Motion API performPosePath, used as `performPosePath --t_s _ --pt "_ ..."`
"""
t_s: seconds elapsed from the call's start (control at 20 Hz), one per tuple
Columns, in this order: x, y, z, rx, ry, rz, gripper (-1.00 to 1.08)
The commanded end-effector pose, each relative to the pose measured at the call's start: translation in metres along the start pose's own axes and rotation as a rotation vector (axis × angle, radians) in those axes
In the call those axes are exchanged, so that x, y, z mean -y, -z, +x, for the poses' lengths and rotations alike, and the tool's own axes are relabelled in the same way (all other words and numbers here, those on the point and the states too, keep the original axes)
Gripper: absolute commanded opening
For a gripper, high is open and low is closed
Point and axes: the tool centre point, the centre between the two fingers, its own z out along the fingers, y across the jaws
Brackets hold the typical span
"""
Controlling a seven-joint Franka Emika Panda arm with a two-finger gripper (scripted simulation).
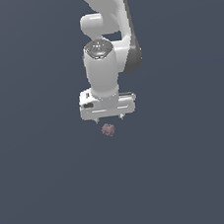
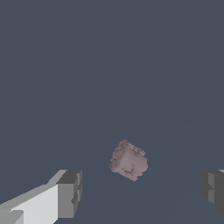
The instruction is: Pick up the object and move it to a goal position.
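The object (image 1: 108, 130) is a tiny pinkish-brown bumpy lump lying on the dark grey floor. My white gripper (image 1: 109, 118) hangs just above it, fingers pointing down, with the lump a little below the fingertips. In the wrist view the object (image 2: 128, 160) lies between the two grey fingertips (image 2: 69, 194), apart from both. The gripper (image 2: 142, 190) is open and empty, its jaws spread wide.
A plain dark grey floor (image 1: 49, 191) lies all around. The white arm (image 1: 105, 20) rises above the gripper toward the top of the exterior view.
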Motion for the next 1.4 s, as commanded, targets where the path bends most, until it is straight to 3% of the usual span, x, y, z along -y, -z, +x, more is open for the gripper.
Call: performPosePath --t_s 0.0,1.35 --pt "-0.001 -0.004 -0.001 0.002 0.039 -0.001 1.00" --pt "-0.013 -0.067 -0.030 0.026 0.727 0.010 1.00"
